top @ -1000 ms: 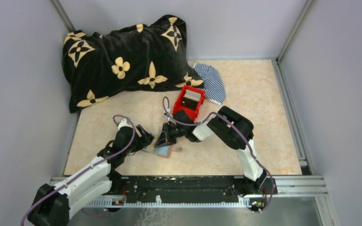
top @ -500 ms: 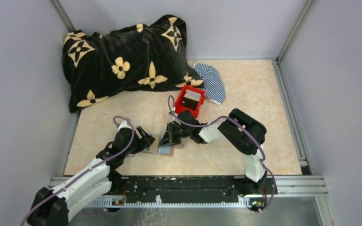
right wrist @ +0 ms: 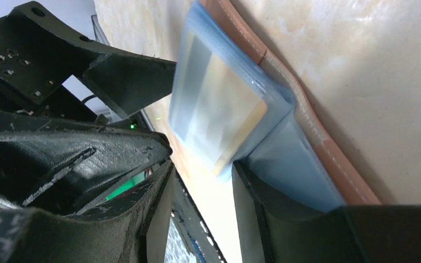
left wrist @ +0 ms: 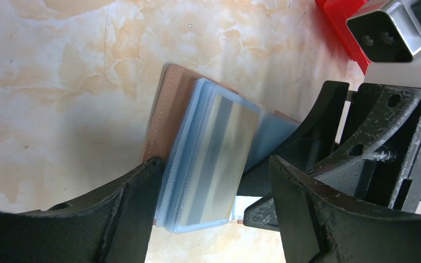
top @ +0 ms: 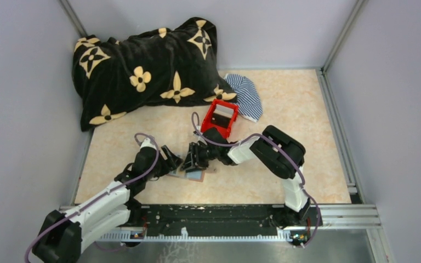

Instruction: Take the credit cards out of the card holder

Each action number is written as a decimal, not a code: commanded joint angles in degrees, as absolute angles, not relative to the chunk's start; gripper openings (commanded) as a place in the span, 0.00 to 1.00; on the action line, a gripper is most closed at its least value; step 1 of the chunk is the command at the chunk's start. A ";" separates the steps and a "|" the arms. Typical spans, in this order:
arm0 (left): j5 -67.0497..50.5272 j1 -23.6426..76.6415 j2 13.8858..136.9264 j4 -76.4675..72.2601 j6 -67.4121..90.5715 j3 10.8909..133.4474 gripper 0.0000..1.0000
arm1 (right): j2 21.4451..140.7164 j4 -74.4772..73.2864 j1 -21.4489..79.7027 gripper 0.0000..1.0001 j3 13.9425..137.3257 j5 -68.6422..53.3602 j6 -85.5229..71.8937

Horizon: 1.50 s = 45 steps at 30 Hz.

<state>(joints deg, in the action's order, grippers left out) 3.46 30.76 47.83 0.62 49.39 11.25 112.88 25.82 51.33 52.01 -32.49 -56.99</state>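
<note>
The left gripper (left wrist: 214, 164) covers part of the card holder (left wrist: 167, 104); the credit card (left wrist: 216, 148) looks blurred.

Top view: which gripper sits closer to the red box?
The right gripper, reaching the card holder from the side where the red box stands. The left gripper faces it across the holder, farther from the box.

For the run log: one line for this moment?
card holder: open, on table; credit card: inside it; left gripper: open; right gripper: open
</note>
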 commanded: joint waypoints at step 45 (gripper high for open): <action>2.61 30.26 63.87 -12.09 41.27 26.35 0.81 | 99.18 2.77 56.60 0.00 46.63 -22.85 -41.57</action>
